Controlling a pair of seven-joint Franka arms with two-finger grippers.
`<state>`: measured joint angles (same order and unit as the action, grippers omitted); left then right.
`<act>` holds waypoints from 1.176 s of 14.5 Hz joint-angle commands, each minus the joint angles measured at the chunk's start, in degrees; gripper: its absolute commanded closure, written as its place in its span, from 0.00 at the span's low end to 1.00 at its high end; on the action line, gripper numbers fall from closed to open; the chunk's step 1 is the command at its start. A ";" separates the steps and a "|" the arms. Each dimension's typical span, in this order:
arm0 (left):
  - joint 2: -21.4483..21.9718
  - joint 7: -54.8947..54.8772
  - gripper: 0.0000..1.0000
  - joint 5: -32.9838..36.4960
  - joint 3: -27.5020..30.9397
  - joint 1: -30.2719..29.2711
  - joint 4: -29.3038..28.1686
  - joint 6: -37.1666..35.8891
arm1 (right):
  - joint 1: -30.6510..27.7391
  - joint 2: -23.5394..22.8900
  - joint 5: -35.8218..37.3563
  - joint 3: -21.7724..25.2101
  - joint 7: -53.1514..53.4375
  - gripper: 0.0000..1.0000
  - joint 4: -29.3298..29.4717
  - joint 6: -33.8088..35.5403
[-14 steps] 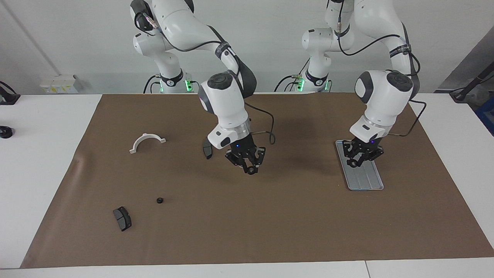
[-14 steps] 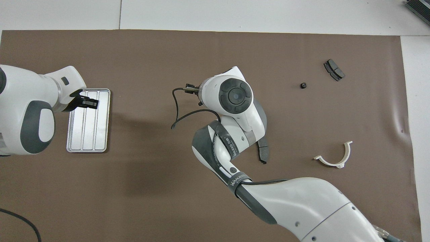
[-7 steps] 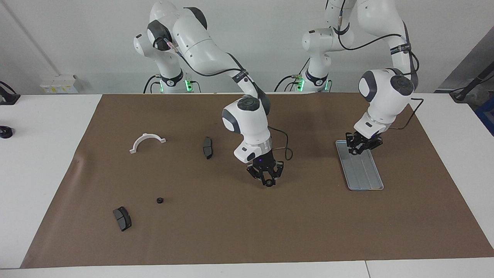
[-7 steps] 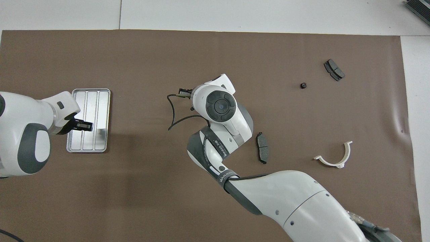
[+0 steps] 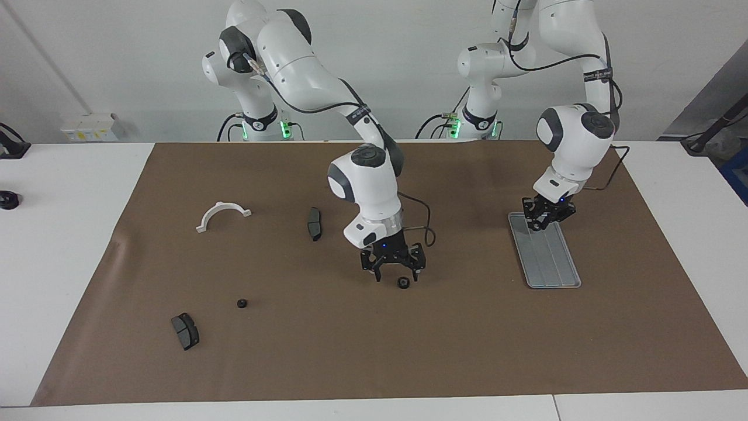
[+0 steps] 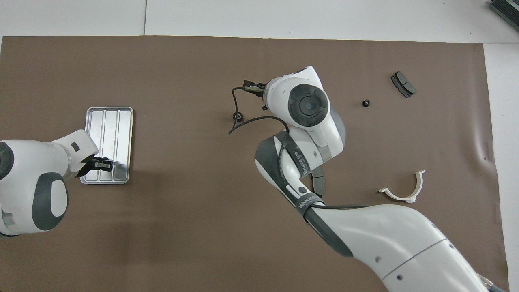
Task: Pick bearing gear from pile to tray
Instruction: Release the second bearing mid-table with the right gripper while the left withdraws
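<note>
Right claw (image 5: 396,276) has moved a fair bit in the last second. It was pinched on a little black bearing gear (image 5: 402,283) up in the air, and now it's still up over the brown mat (image 5: 327,351) with its jaws spread wide open and nothing in them. The gear lies loose on the mat at about 5 o'clock from that claw in the facing view, mid-bench (image 5: 58,234), well short of the tray (image 5: 555,269), which is off at roughly 3 o'clock.

Left claw (image 5: 546,217) hangs over the tray's 12 o'clock end, and I honestly can't tell if it's open or closed.

A second small gear (image 5: 241,303) sits way out at 9 o'clock.

My guess is the gear is hard, light and round, so it'll skitter or roll if nudged. I'd come straight down and pinch it across the outer rim, jaws straddling it evenly.
</note>
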<state>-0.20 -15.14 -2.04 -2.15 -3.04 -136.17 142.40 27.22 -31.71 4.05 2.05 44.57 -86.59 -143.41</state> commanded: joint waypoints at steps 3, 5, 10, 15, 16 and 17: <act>2.31 -1.29 0.28 -0.07 -0.49 -1.36 -3.22 1.66 | -11.55 7.89 0.70 -1.17 -17.17 0.00 -7.80 5.85; 1.87 -1.03 0.00 0.02 -0.58 -0.75 -2.26 2.10 | -16.21 8.77 0.09 -1.34 -30.44 0.00 -10.51 6.48; -2.17 -0.50 0.00 0.02 -0.84 3.82 7.84 1.13 | -22.65 6.06 -4.30 -1.34 -53.24 0.00 -12.73 7.01; -5.07 0.46 0.00 0.02 -0.93 11.11 15.65 -0.19 | -23.18 2.18 -7.82 -1.34 -57.03 0.00 -12.11 6.30; -6.12 1.16 0.00 -0.07 -0.84 13.30 17.68 -0.36 | -23.70 1.83 -7.91 -1.34 -57.66 0.00 -11.68 6.21; -6.48 2.91 0.00 -0.07 -0.75 15.76 19.09 -0.28 | -23.97 1.04 -8.00 -1.43 -57.58 0.00 -10.72 6.30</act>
<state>-4.27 -14.61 -2.08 -3.85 8.33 -121.99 143.90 4.90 -29.41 -2.24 1.54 -10.33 -99.05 -136.88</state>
